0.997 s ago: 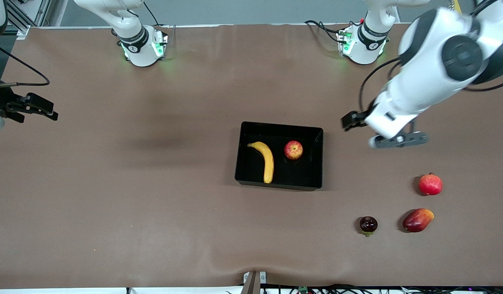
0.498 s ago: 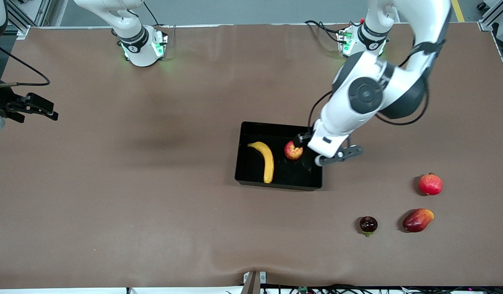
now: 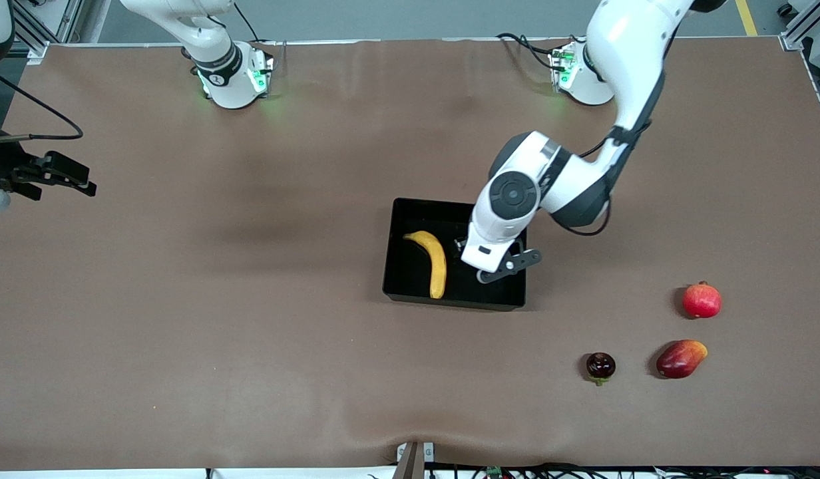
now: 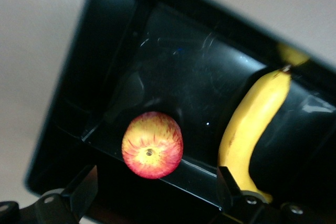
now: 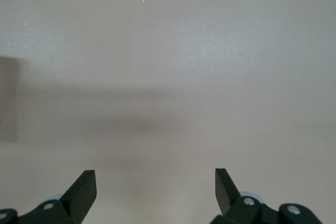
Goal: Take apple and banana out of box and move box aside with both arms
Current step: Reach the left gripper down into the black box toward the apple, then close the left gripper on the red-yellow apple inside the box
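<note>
— What sort of place is shown?
— A robotics lab: two arm bases (image 3: 233,76) are bolted onto a brown-covered table (image 3: 184,319), cables (image 3: 530,45) are trailed alongside, and aluminium framing (image 3: 34,30) is seen.

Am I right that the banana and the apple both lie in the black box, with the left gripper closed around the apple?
Not quite. The banana and the apple do lie in the black box, but the left gripper is open above the apple, not closed around it; the left wrist view shows the fingers spread apart.
</note>
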`<state>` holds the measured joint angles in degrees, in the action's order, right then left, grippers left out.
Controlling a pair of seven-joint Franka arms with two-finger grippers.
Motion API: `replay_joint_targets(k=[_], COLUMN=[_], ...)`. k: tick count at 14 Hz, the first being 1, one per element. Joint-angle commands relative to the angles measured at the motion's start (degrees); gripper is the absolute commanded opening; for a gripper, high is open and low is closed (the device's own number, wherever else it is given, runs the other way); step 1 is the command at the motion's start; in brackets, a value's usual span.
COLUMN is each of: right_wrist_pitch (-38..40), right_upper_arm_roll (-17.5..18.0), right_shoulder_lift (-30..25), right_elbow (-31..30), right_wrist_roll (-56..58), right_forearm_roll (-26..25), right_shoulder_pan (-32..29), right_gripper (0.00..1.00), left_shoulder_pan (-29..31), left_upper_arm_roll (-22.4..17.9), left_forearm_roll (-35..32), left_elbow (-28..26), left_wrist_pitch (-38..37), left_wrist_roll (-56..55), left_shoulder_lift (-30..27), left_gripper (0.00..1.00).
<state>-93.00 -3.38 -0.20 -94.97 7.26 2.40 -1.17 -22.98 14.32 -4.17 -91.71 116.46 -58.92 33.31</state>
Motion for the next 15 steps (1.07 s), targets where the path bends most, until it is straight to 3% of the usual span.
replay_joint_targets(k=[1, 8, 11, 12, 13, 14, 15], right_wrist_pitch=[0.6, 0.5, 0.6, 0.6, 0.6, 0.6, 0.6], right_upper_arm_roll=[0.4, 0.4, 0.4, 0.4, 0.4, 0.4, 0.4], right_shoulder_lift=[-0.6, -0.5, -0.5, -0.5, -0.5, -0.5, -0.4], right_elbow=[0.2, 0.2, 0.2, 0.2, 0.2, 0.2, 0.2], right_wrist_roll=[-0.1, 0.0, 0.0, 0.0, 0.1, 0.1, 0.2], right_forearm_roll=[0.2, 0.5, 0.5, 0.5, 0.5, 0.5, 0.5], right_shoulder_pan=[-0.2, -0.2, -0.2, -0.2, -0.2, -0.2, -0.2], right_gripper=[1.00, 1.00, 1.00, 1.00, 1.00, 1.00, 1.00], left_shoulder_pan=[-0.6, -1.3, -1.6, -1.6, -1.6, -1.6, -1.6], left_upper_arm_roll=[-0.2, -0.4, -0.5, -0.4, -0.4, -0.4, -0.4], left_forearm_roll=[-2.7, -5.2, -5.5, -5.5, -5.5, -5.5, -5.5], left_elbow=[-1.9, -2.6, -4.0, -4.0, -4.0, -3.9, -3.7], left_wrist_pitch=[1.2, 8.0, 8.6, 8.5, 8.3, 8.0, 7.7], left_wrist_roll=[-2.3, -5.2, -5.7, -5.8, -5.8, -5.6, -5.7], left_shoulder_lift=[0.7, 6.7, 6.8, 6.8, 6.7, 6.4, 6.0], left_gripper=[1.00, 1.00, 1.00, 0.66, 0.25, 0.00, 0.00])
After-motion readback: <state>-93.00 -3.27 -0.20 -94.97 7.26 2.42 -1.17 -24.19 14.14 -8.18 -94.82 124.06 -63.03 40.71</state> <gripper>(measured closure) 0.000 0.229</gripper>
